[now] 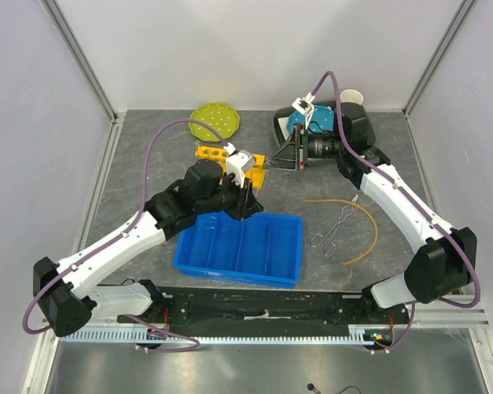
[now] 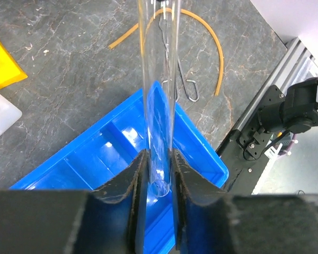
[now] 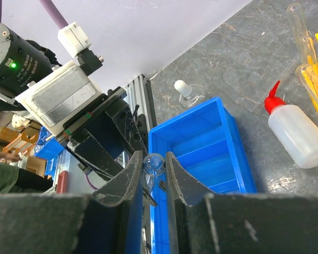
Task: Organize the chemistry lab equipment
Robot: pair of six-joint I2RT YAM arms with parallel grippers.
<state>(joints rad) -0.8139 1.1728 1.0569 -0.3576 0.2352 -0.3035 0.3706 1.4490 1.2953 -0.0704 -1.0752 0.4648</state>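
The left gripper (image 2: 159, 157) pinched a glass test tube (image 2: 158, 79) near its rounded end, above the blue bin (image 2: 90, 159) on the surface (image 2: 69, 58). The right gripper (image 3: 154, 160) looked clamped on the other end. Light, slick and brittle, I judged: grip the wall gently.

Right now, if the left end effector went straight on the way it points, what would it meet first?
Most likely the table beyond the blue tray: the left end effector, shut on a clear test tube, points out past the tray's edge, though depth is unclear.
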